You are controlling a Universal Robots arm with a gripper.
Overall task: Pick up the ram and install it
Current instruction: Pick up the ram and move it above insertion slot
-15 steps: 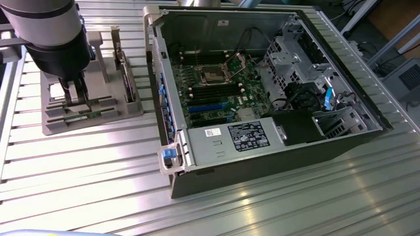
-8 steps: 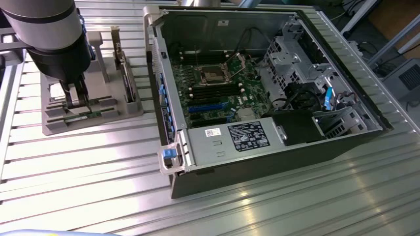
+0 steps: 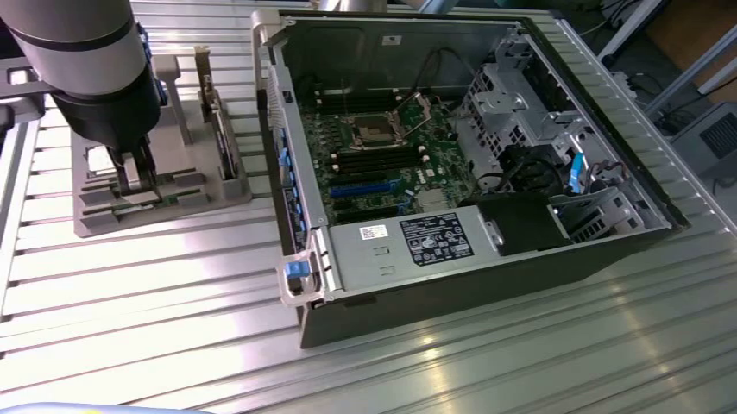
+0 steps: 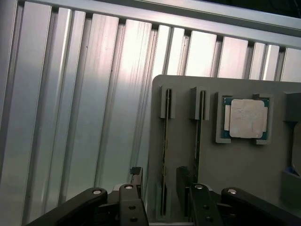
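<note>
Jaws spread astride the ram (image 4: pixel 164 155), arm (image 3: pixel 92 60) upright over the grey tray (image 4: pixel 244 169)

The arm (image 3: pixel 83 47) is a thick pale-grey cylinder ringed by a black band, with a black wrist section below. The end effector (image 4: pixel 160 178) has black jointed links, round silver pins (image 4: pixel 96 191) and slim black fingers (image 4: pixel 137 175).
</note>
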